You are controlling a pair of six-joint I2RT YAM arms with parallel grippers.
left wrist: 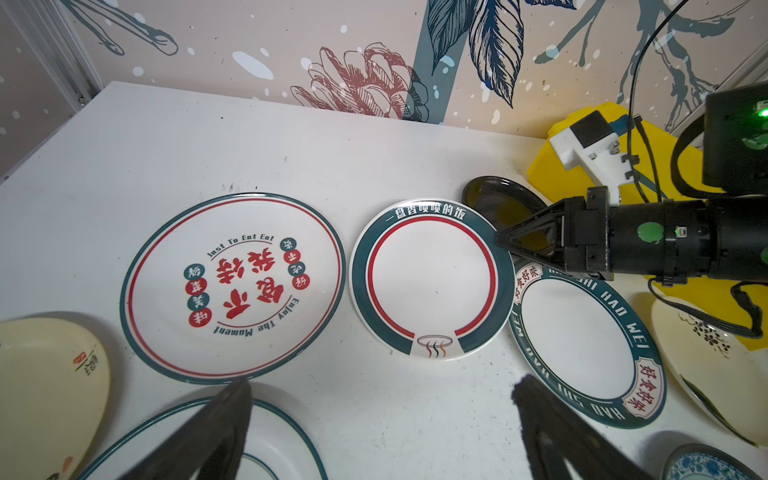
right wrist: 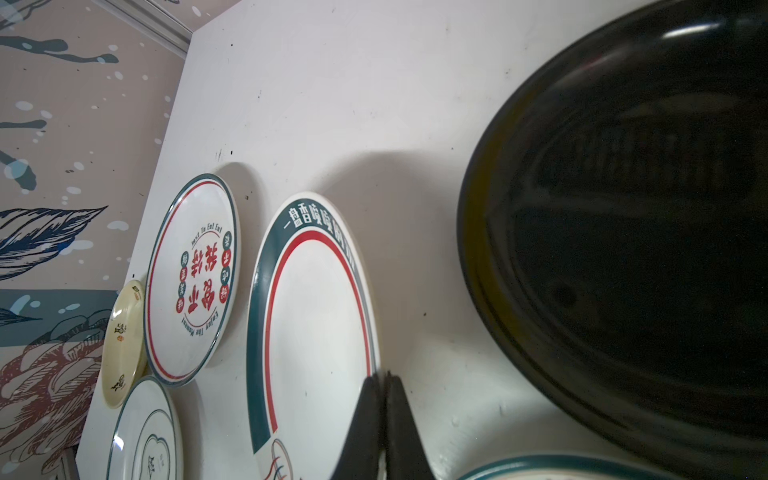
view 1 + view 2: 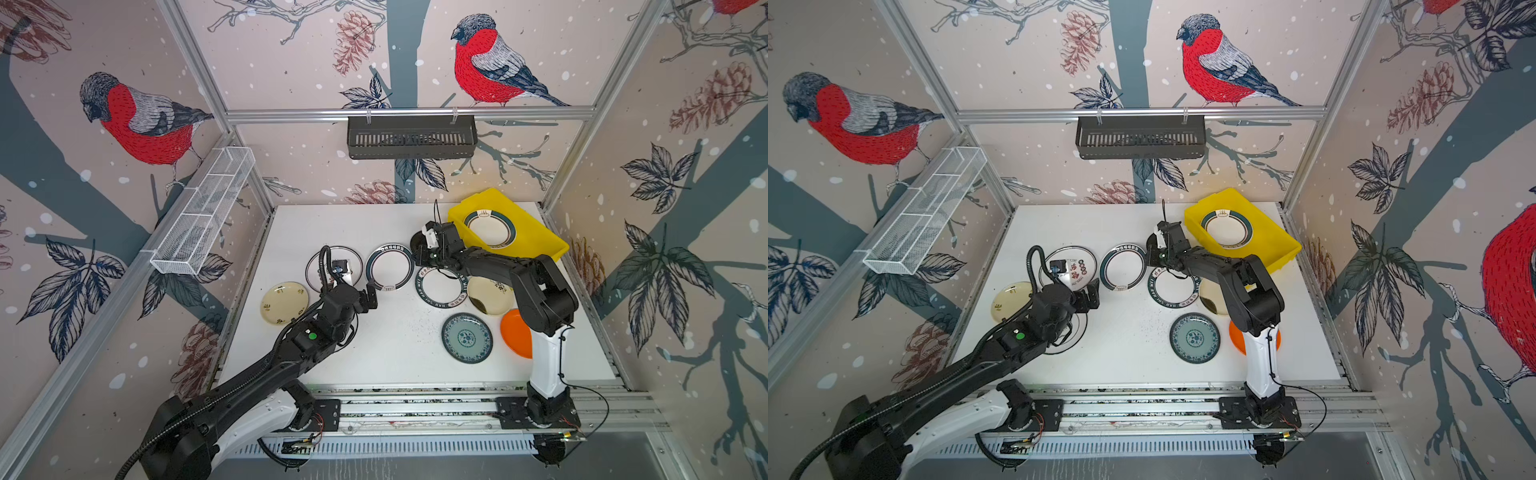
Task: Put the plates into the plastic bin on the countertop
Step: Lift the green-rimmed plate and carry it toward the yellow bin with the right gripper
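Note:
The yellow plastic bin [image 3: 536, 237] stands at the back right of the countertop [image 3: 395, 353] and holds one green-rimmed plate [image 3: 490, 228]. My right gripper [image 2: 384, 376] is shut on the rim of the green-banded plate [image 2: 316, 316], also seen in a top view [image 3: 388, 268]. A black plate [image 2: 623, 208] lies just behind it. My left gripper [image 1: 382, 386] hovers open over bare table in front of that plate. Around lie a red-lettered plate [image 1: 232, 286], a lettered-rim plate [image 1: 582, 345], two cream plates [image 3: 284, 303] [image 3: 490, 297], a teal-patterned one [image 3: 466, 337] and an orange one [image 3: 515, 332].
A black slatted basket [image 3: 411, 137] hangs on the back rail. On the left wall is a white wire mesh basket [image 3: 203, 216]. Another white plate [image 1: 270, 436] lies under my left arm. Aluminium rails [image 3: 415, 405] run along the table's front.

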